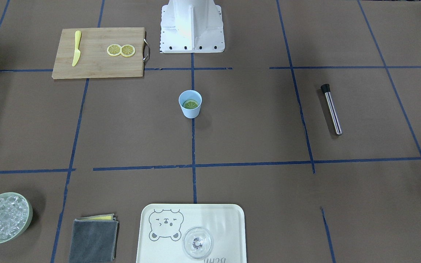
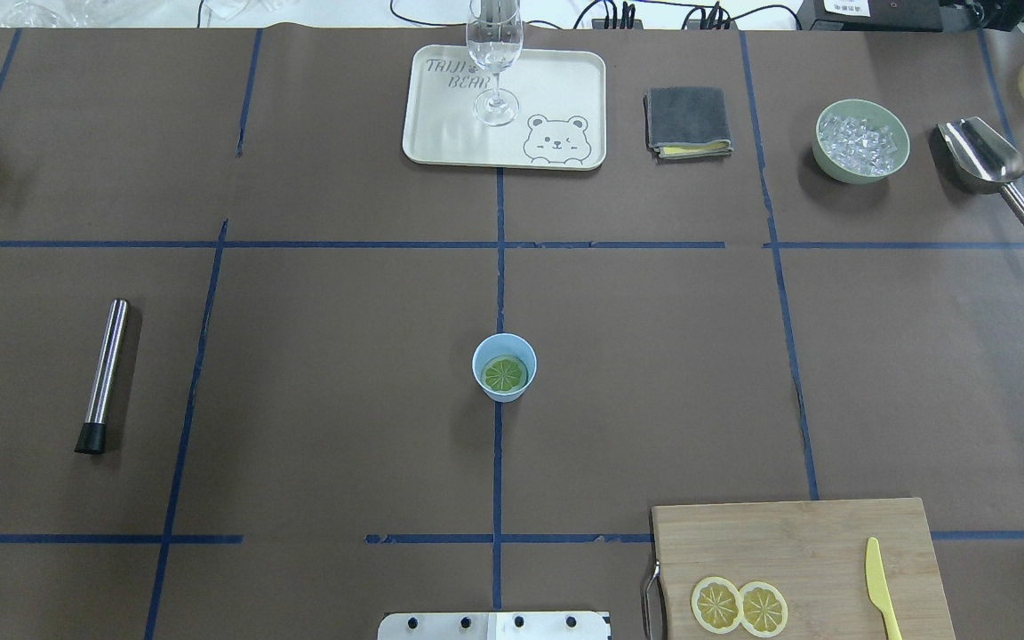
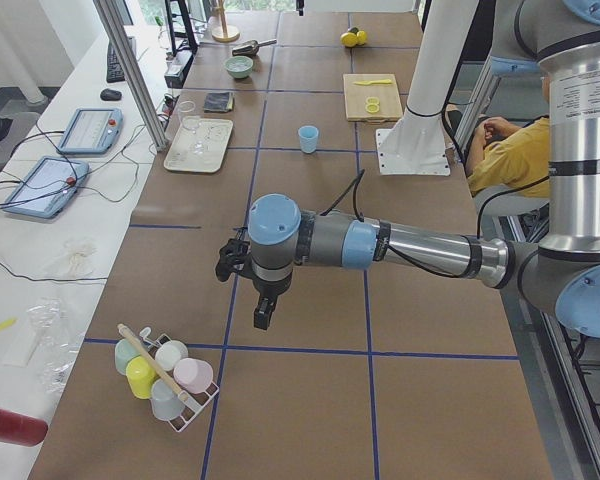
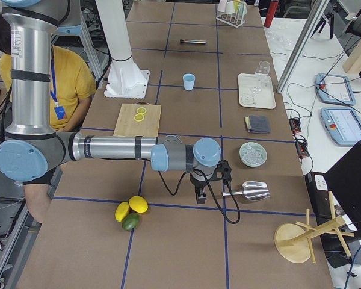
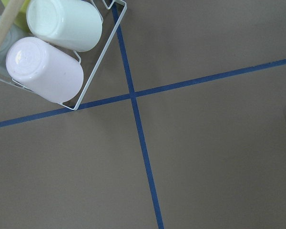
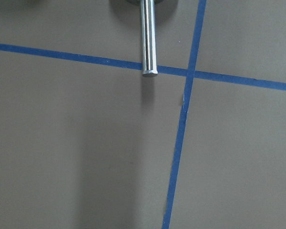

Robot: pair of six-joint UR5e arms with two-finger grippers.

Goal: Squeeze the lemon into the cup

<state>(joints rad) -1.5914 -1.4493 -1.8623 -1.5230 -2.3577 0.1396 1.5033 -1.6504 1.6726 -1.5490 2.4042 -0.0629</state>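
Note:
The pale blue cup [image 1: 190, 112] stands at the middle of the table, and it also shows in the overhead view [image 2: 479, 356]. One lemon slice [image 1: 190, 104] lies flat inside it [image 2: 505, 374]. Two more lemon slices [image 1: 121, 50] lie side by side on the wooden cutting board [image 1: 97, 67] next to the yellow knife [image 1: 76, 48]. My left gripper [image 3: 263, 314] hangs over bare table near a cup rack. My right gripper [image 4: 200, 195] hangs near a metal scoop. Both grippers are far from the cup, and I cannot tell whether they are open or shut.
A steel muddler [image 2: 103, 373] lies on my left. At the far edge stand a bear tray [image 2: 441, 133] with a clear glass [image 2: 494, 53], a grey cloth [image 2: 688, 120], a green bowl of ice [image 2: 861, 140] and the scoop [image 2: 983, 160]. The cup rack [image 3: 165, 370] is at the left end.

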